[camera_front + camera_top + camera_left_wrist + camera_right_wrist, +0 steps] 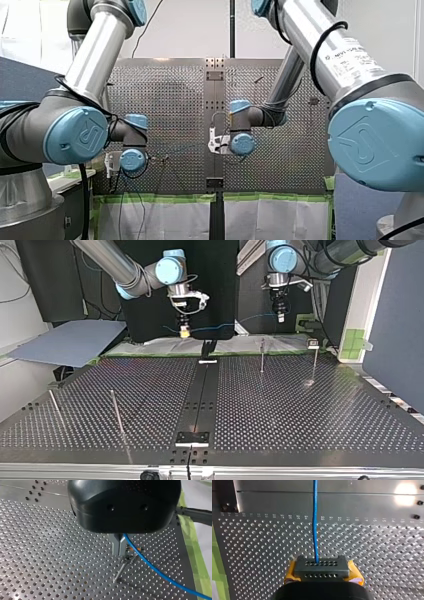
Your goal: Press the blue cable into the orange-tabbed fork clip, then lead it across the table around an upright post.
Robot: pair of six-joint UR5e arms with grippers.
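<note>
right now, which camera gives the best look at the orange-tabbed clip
The left wrist view: the orange-tabbed clip stands on its post just ahead of my left gripper, the blue cable passing close by. The top view shows only a small capped post that may be it; the front and right wrist views don't show it recognisably.

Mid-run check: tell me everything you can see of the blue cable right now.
The blue cable is a thin, smooth, round line, plastic-looking. It is strung above the table between both tools. My left tool pinches one part right by the orange-tabbed clip; whether it sits in the clip I cannot tell. My right tool, with yellow pads, grips another part, and a short tail sticks out past it.
</note>
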